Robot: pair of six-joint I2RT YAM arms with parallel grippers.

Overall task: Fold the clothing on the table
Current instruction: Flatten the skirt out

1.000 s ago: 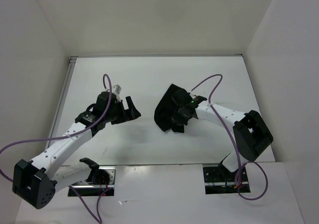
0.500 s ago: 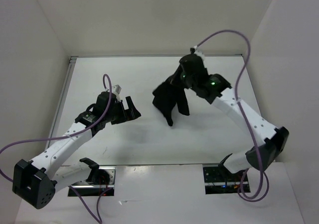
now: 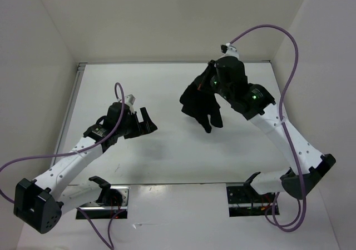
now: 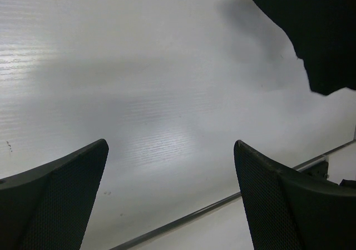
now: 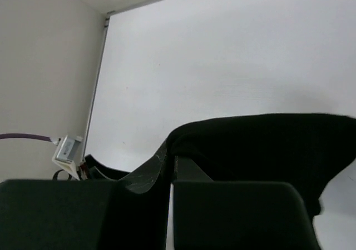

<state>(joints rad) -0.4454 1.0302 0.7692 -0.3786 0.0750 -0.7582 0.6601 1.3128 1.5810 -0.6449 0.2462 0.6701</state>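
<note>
Hanging limp and bunched at two o'clock over the table [image 3: 161, 86], the black clothing [image 3: 201, 101] is pinched in the right gripper [image 3: 211, 85]; the left gripper [image 3: 147, 123] gapes wide, empty.

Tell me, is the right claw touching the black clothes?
Touching. The right wrist view shows the right gripper shut with the clothing pinched between its jaws. In the top view the clothing hangs from that gripper.

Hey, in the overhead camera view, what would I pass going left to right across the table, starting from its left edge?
Edge strip of the table → left gripper → clothing
</note>
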